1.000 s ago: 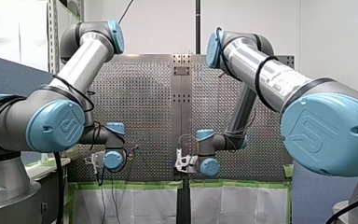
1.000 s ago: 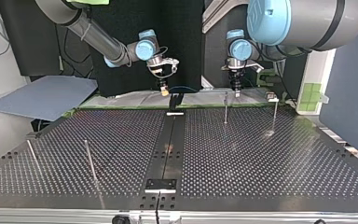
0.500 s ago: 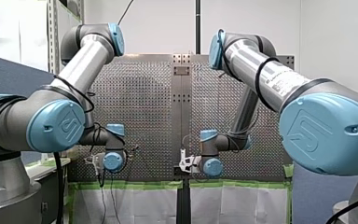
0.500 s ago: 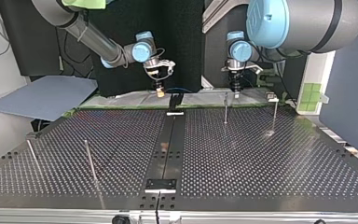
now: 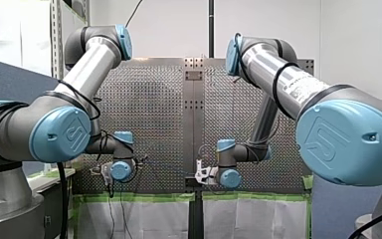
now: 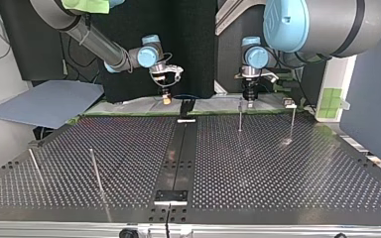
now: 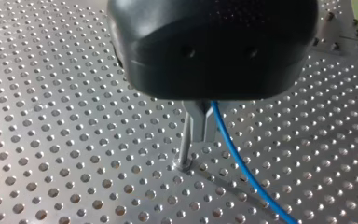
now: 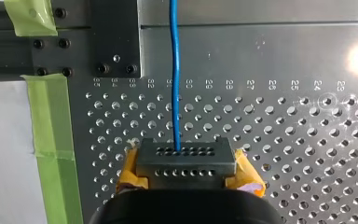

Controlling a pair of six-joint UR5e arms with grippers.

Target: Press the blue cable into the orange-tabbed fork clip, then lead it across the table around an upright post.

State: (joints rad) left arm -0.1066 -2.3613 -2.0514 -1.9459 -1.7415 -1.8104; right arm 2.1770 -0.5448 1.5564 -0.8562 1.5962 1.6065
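- Right pincer [image 8: 184, 161], the one with the yellow pads [image 8: 248, 176], is nipped shut on the blue cable [image 8: 174, 84]. The strand runs straight out ahead of its tips, over the perforated table [image 8: 284, 130] toward the table's centre strip.
- On the other arm, the left pincer [image 7: 200, 127] has its metal fingers closed tight on the same cable, which leaves them on a slant, down and away across the holes. An upright post [image 7: 184, 140] stands just beside those fingers, apart from the cable as far as I can make out.
- Seen from across the table, both pincers hang at the far edge and a short blue stretch shows between them. I'd say the cable's long axis lies roughly along that edge, side to side.
- Between them, on the centre strip, stands a dark upright fixture [image 6: 187, 106], nearer the right pincer. I take it for the fork clip, though no orange tab shows.
- The step in hand, I'd judge, is seating the cable in that clip. Hold the span taut, bring it square over the slot, lower both ends together, and mind the left fingers don't knock the post.
- Farther from the pincers, two more posts [image 6: 95, 168] stand toward the top view's left, well apart from the work. The routing is not yet begun.
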